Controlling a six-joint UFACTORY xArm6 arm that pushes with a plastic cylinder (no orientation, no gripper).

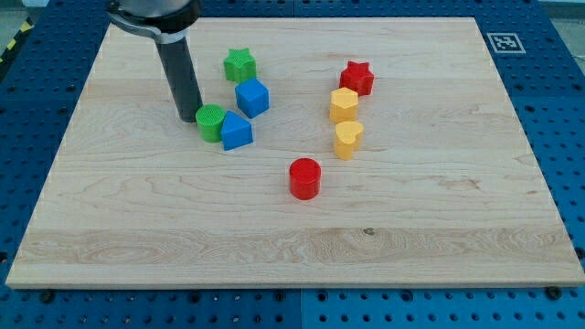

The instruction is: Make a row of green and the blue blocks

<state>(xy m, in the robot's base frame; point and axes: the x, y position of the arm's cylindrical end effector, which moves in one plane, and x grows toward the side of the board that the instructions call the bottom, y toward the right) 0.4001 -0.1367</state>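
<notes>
A pale wooden table holds eight small plastic blocks, and the dark rod comes down near the top left corner, with my tip touching or just beside the left side of a green round block. This arm has no jaws, so nothing is gripped. That green block touches a blue block with a pointed top; a blue cube-like block sits just above, and a green star block lies nearer the top edge. The four seem loosely bunched, so the row looks partly formed; the next move likely calls for gentle nudges to line them up. Toward the table's middle, well apart, stand a red star, a yellow hexagonal block, a yellow heart and a red cylinder, not in the way.
</notes>
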